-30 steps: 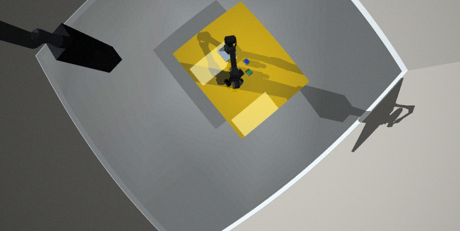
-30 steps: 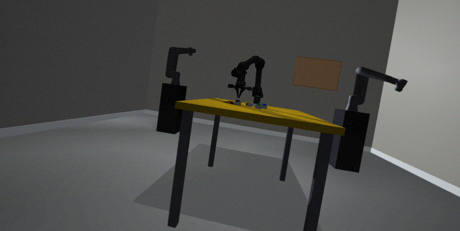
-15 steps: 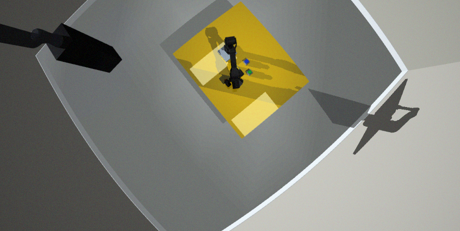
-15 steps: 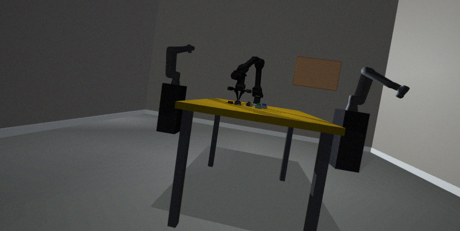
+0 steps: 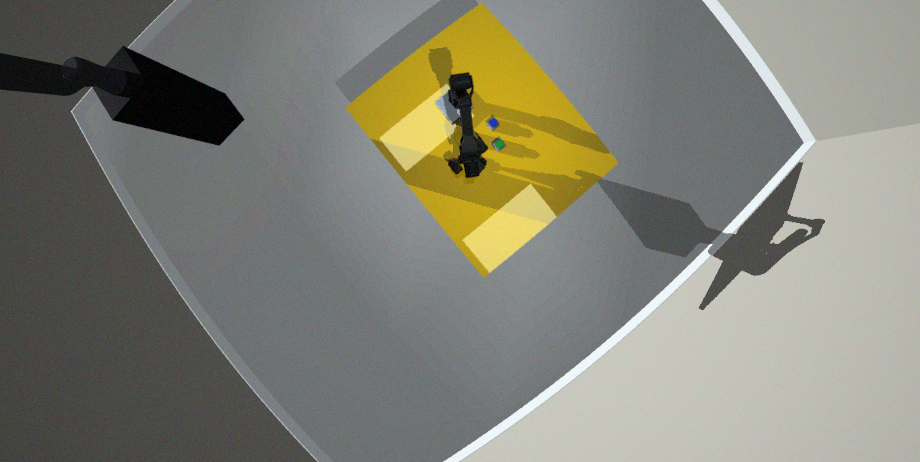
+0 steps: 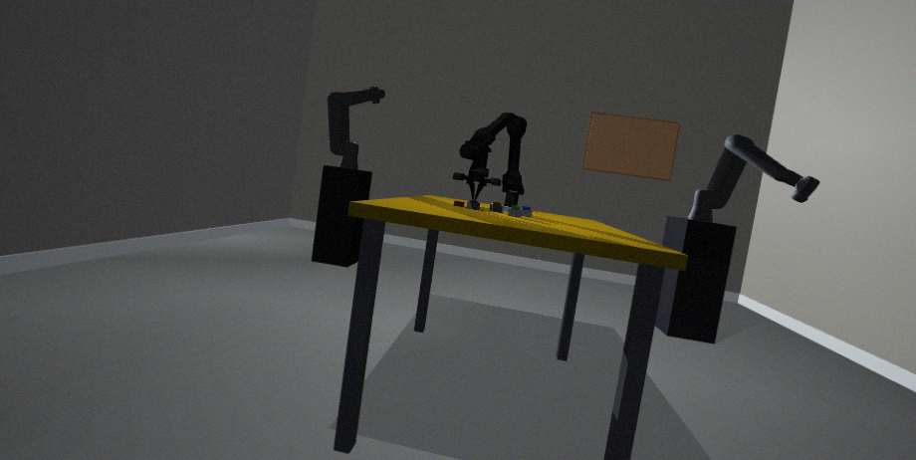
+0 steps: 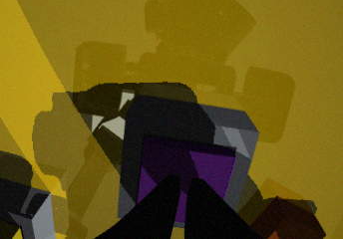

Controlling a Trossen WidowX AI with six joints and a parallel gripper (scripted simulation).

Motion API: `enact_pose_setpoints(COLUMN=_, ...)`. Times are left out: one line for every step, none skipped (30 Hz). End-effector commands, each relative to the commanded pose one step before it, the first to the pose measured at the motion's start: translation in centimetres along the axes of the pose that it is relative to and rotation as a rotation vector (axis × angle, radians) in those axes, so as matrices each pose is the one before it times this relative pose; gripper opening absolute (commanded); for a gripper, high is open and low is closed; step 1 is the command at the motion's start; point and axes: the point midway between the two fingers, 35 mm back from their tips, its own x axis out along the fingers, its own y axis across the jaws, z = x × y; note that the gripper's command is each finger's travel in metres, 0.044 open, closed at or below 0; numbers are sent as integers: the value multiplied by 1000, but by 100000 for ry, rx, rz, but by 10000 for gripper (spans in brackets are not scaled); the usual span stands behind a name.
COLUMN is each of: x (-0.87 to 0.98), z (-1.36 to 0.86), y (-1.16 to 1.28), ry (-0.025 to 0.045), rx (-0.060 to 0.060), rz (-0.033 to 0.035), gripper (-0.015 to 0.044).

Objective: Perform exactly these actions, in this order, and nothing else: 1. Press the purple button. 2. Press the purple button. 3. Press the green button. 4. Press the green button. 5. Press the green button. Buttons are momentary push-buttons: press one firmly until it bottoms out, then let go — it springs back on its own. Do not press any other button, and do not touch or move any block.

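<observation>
The purple button [image 7: 214, 166] [image 6: 473, 204] sits in a grey housing on the yellow table [image 5: 527, 72] [image 6: 442, 219]. My gripper [image 7: 182, 186] [image 6: 475, 199] is shut and empty, pointing down, with its fingertips over the purple cap in the wrist view. I cannot tell whether they touch it or whether the cap is pressed down. The arm hides the purple button in the top view. The green button [image 5: 498, 144] [image 6: 514, 208] is off to the side of the arm.
The blue button [image 5: 493, 122] [image 6: 526, 208] is near the green one. Another housing [image 7: 42, 221] [image 6: 496, 206] stands on the other side of the purple button from the dark orange block [image 7: 294, 221] [image 6: 458, 203], which is close beside it. Two other arms stand on pedestals away from the table.
</observation>
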Motion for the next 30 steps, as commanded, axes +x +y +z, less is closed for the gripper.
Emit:
enact_pose_setpoints(x=-259, z=9, y=-9, ry=27, rx=-34, rz=-19, gripper=20)
enact_pose_setpoints(x=-781, z=13, y=-18, ry=83, rx=-102, rz=-56, gripper=20)
enact_pose_setpoints(x=-1181, z=-21, y=-5, ry=130, rx=-148, rz=-79, gripper=20)
enact_pose_setpoints(x=-793, z=-42, y=11, ry=90, rx=-96, rz=-49, gripper=20)
enact_pose_setpoints(x=-265, z=-19, y=6, ry=30, rx=-32, rz=-16, gripper=20)
enact_pose_setpoints(x=0, z=0, y=0, ry=0, rx=0, rz=0, gripper=20)
enact_pose_setpoints(x=0, z=0, y=0, ry=0, rx=0, rz=0, gripper=20)
enact_pose_setpoints(x=0, z=0, y=0, ry=0, rx=0, rz=0, gripper=20)
enact_pose_setpoints(x=-194, z=20, y=-12, ry=-2, rx=0, rz=-1, gripper=20)
enact_pose_setpoints(x=-585, z=52, y=-31, ry=-4, rx=0, rz=-3, gripper=20)
enact_pose_setpoints(x=-981, z=61, y=-36, ry=-5, rx=0, rz=-4, gripper=20)
enact_pose_setpoints(x=-1303, z=31, y=-18, ry=-3, rx=0, rz=-3, gripper=20)
enact_pose_setpoints(x=-1310, z=-27, y=16, ry=2, rx=0, rz=0, gripper=20)
enact_pose_setpoints(x=-997, z=-59, y=35, ry=5, rx=0, rz=2, gripper=20)
enact_pose_setpoints(x=-599, z=-51, y=30, ry=4, rx=0, rz=2, gripper=20)
enact_pose_setpoints(x=-200, z=-20, y=12, ry=2, rx=0, rz=1, gripper=20)
enact_pose_setpoints(x=0, z=0, y=0, ry=0, rx=0, rz=0, gripper=20)
enact_pose_setpoints(x=0, z=0, y=0, ry=0, rx=0, rz=0, gripper=20)
enact_pose_setpoints(x=0, z=0, y=0, ry=0, rx=0, rz=0, gripper=20)
enact_pose_setpoints(x=0, z=118, y=202, ry=-9, rx=0, rz=13, gripper=20)
enact_pose_setpoints(x=-1, z=346, y=612, ry=-26, rx=0, rz=40, gripper=20)
enact_pose_setpoints(x=-1, z=544, y=1037, ry=-41, rx=1, rz=70, gripper=20)
enact_pose_setpoints(x=-2, z=613, y=1306, ry=-48, rx=1, rz=91, gripper=20)
enact_pose_setpoints(x=-2, z=550, y=1336, ry=-44, rx=1, rz=96, gripper=20)
enact_pose_setpoints(x=-2, z=484, y=1362, ry=-40, rx=1, rz=101, gripper=20)
enact_pose_setpoints(x=-2, z=417, y=1384, ry=-36, rx=1, rz=106, gripper=20)
enact_pose_setpoints(x=-1, z=350, y=1403, ry=-31, rx=1, rz=111, gripper=20)
enact_pose_setpoints(x=-1, z=281, y=1419, ry=-26, rx=1, rz=116, gripper=20)
enact_pose_setpoints(x=-1, z=212, y=1431, ry=-20, rx=1, rz=120, gripper=20)
enact_pose_setpoints(x=-1, z=142, y=1440, ry=-14, rx=1, rz=124, gripper=20)
